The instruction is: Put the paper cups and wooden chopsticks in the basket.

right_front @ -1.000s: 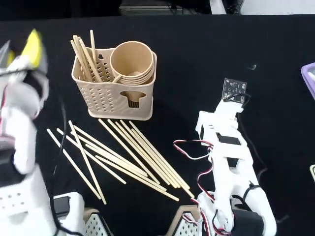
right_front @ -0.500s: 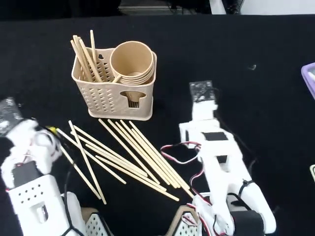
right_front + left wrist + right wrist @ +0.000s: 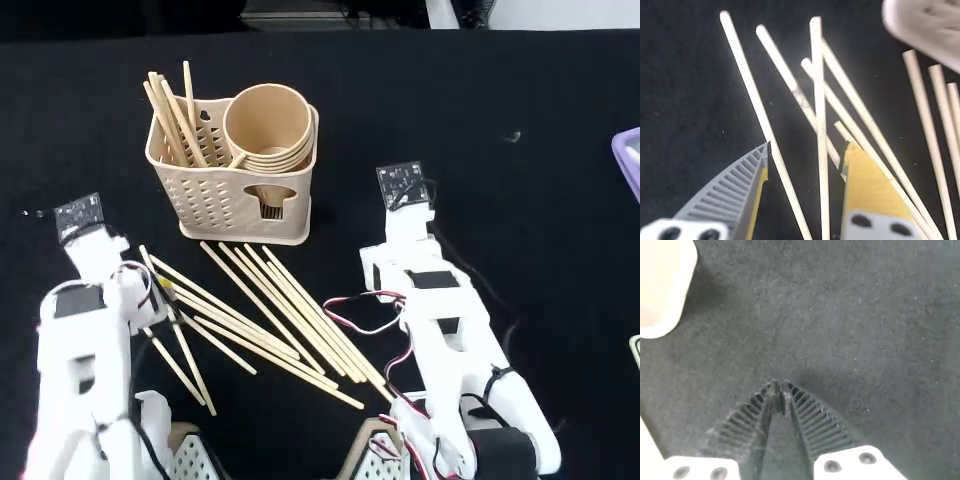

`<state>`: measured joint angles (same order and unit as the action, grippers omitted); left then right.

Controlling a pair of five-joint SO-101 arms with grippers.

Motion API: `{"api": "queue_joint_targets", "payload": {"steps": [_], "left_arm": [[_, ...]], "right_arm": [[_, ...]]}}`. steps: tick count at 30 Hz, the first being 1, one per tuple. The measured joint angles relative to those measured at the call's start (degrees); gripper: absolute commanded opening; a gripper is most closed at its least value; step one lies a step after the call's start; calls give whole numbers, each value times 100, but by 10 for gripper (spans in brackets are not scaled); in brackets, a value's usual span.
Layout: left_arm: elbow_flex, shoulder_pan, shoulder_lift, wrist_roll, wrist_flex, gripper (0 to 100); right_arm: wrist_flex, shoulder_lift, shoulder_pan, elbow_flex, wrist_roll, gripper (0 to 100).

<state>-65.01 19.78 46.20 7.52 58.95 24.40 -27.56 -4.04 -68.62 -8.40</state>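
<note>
High view: the black, felt-like counter (image 3: 520, 90) carries a beige perforated plastic basket (image 3: 215, 205), rectangular with rounded corners. Nested paper cups (image 3: 268, 125), smooth tan cones, already stand inside it beside several upright chopsticks (image 3: 170, 115). Loose wooden chopsticks (image 3: 270, 315), thin pale round rods, lie fanned on the counter just in front of the basket.

Step in hand, by judgement: pick-up of a loose stick. The left gripper (image 3: 807, 147) hangs low over the fan's outer end, jaws wide, sticks between them. The next move calls for lowering and closing on one rod without scattering its neighbours. The right gripper (image 3: 778, 390) is closed on nothing, over bare counter near the basket.
</note>
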Motion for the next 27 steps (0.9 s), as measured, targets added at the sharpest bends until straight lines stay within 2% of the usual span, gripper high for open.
{"api": "queue_joint_targets", "payload": {"steps": [6,11,17,27], "left_arm": [[633,0,-1521,290,-35,245],[730,79,-2268,308,-457,239],[765,369,-2382,308,-589,82],[765,378,-2435,316,-941,87]], "right_arm": [[0,0,9,0,0,16],[0,0,9,-18,-26,16],[0,0,9,-18,-26,16],[0,0,9,-18,-26,16]]}}
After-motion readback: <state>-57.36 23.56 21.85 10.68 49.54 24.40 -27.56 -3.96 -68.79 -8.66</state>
